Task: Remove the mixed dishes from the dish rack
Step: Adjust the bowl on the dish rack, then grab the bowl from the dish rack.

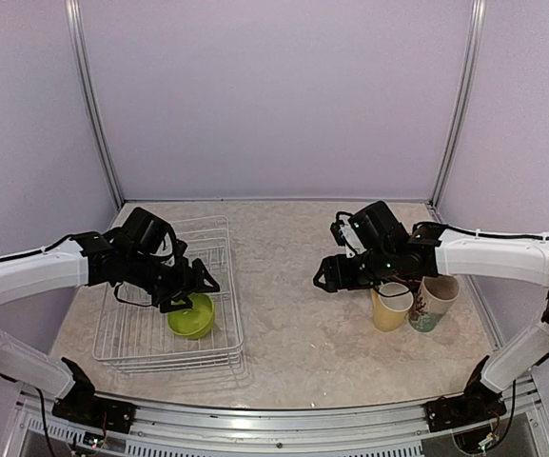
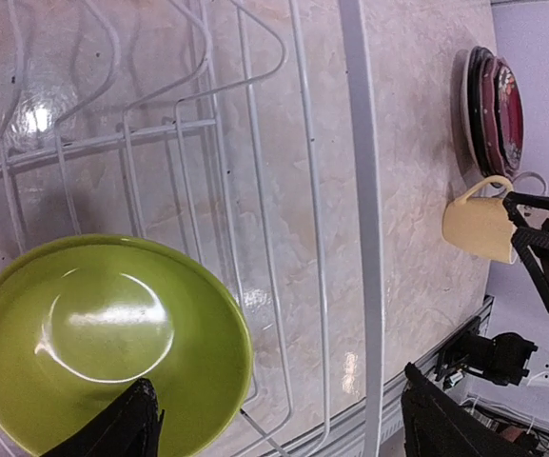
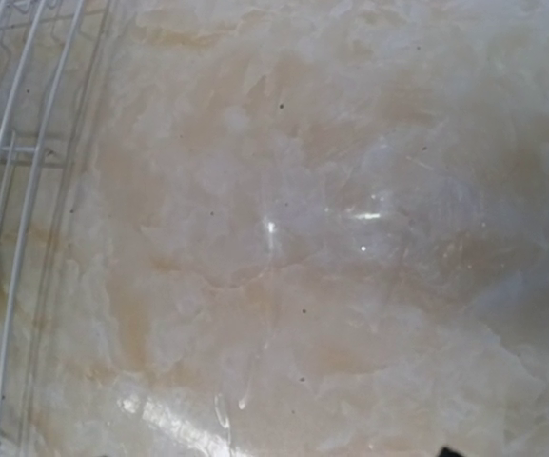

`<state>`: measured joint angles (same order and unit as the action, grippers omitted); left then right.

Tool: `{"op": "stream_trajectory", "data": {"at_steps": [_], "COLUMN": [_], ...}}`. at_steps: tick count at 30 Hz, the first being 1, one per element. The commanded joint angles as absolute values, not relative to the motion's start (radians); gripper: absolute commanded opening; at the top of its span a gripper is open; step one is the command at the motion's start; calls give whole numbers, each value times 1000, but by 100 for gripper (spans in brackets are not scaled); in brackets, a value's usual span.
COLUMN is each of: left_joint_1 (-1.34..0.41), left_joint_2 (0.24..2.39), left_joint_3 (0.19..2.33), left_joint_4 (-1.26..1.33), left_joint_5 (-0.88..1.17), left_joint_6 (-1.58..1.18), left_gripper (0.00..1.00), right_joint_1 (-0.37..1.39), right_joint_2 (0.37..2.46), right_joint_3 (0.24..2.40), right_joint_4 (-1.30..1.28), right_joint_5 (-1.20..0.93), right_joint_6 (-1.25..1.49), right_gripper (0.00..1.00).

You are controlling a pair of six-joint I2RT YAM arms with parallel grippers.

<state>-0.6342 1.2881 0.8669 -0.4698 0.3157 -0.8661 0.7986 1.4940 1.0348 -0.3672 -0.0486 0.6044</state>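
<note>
**Reaching for the lime-green bowl (image 1: 192, 316), the one dish in the dish rack (image 1: 131, 333)**

The bowl sits upright in the near right corner of the rack, and no other dish shows among the wires. The left jaws hang just above it, open and gripping nothing. In the left wrist view one dark fingertip (image 2: 127, 424) lies over the bowl's inside, and the other is well off to the side, past the rack's rim wire.

The pale yellow mug (image 1: 391, 307) and the white floral mug (image 1: 433, 302) stand side by side on the bench at the right. A stack of plates (image 2: 495, 105), a dark red one on top, lies just on their far side. The right jaws hover over bare bench left of the mugs, parted, with nothing between them.

The unloading looks nearly done. Next, I judge, the left jaws must drop and close across the bowl's rim. They must then lift it clear of the raised wire side.

The bench (image 1: 293, 352) is glossy, pale marbled beige that throws back glare. Lilac walls and metal posts enclose it.
</note>
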Motion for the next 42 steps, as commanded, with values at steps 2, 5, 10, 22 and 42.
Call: {"op": "stream_trajectory", "data": {"at_steps": [2, 5, 10, 22, 42], "left_joint_1": [-646, -642, -591, -494, -512], "left_joint_2": [1263, 1229, 1186, 1233, 1261], "left_joint_3": [893, 897, 871, 792, 801], "left_joint_4": [-626, -698, -775, -705, -728], "left_joint_5": [197, 127, 95, 204, 181], "left_joint_6": [-852, -852, -864, -857, -836], "left_gripper": [86, 86, 85, 58, 25], "right_joint_1": [813, 812, 812, 821, 857], "right_joint_2": [1497, 1498, 1496, 1490, 1518], "right_joint_3": [1014, 1016, 1019, 1020, 1097], "right_joint_4": [-357, -357, -360, -354, -386], "right_joint_5": [-46, -46, -41, -31, -8], "right_joint_6": [615, 615, 614, 622, 610], "right_gripper": [70, 70, 70, 70, 71]}}
